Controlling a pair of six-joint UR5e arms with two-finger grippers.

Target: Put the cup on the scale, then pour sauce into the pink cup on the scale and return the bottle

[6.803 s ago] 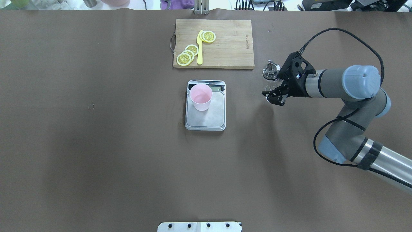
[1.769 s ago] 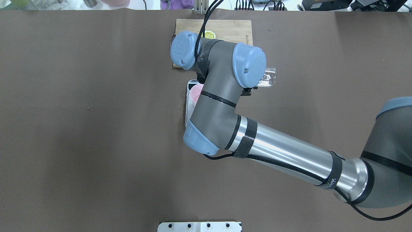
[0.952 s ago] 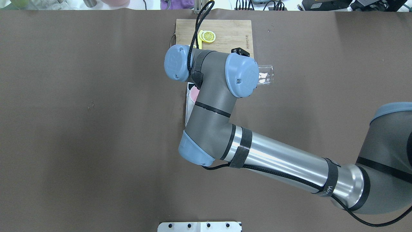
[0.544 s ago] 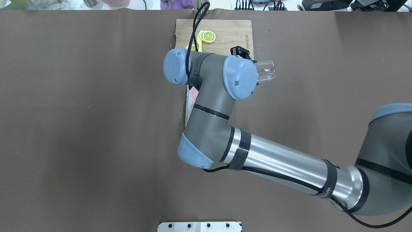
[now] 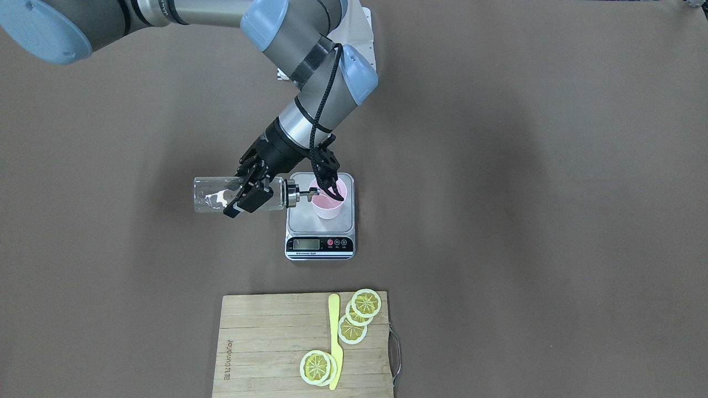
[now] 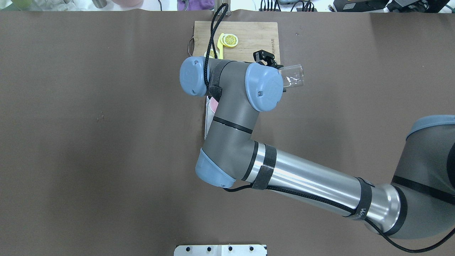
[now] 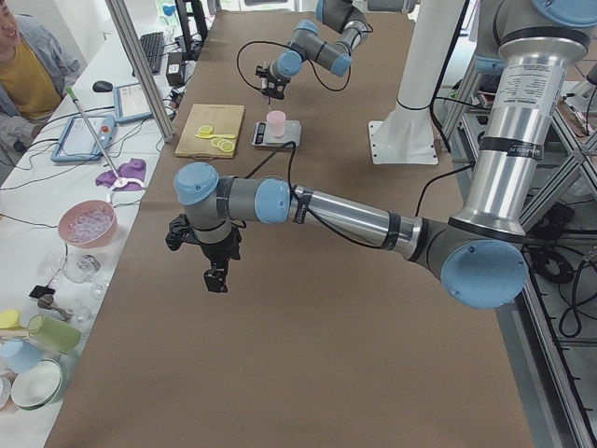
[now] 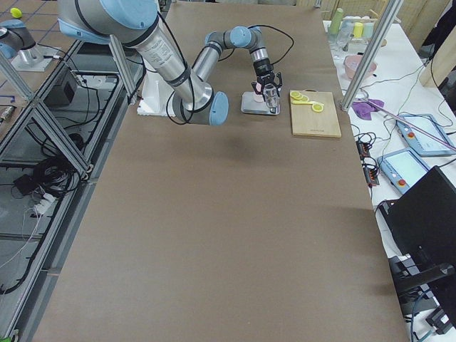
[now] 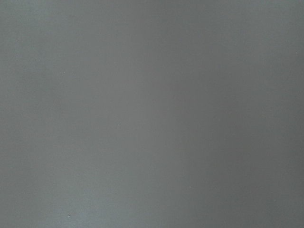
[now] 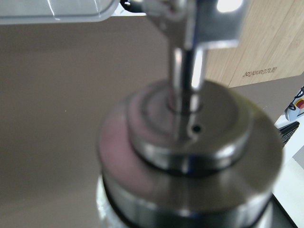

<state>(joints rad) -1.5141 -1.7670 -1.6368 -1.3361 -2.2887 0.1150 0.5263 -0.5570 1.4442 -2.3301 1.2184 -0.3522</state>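
Brown-covered table [image 5: 525, 166] is crossed by the right arm [image 6: 312, 179], extended over its middle. Left arm [image 7: 345, 215] is held over the table's left end. The left gripper [image 7: 215, 282] is pointed down, and its jaw state cannot be told. Wooden cutting board [image 5: 265, 342] is laid at the far edge, opposite the robot. Digital scale [image 5: 301, 221] is set mid-table, near the board. Glass bottle [image 5: 210, 194] is clamped in the right gripper [image 5: 249, 196], horizontal, spout at the rim of the pink cup [image 5: 327, 209] stood on the scale. Lemon slices [image 5: 366, 302] and a yellow knife [image 5: 334, 331] are laid on the board.
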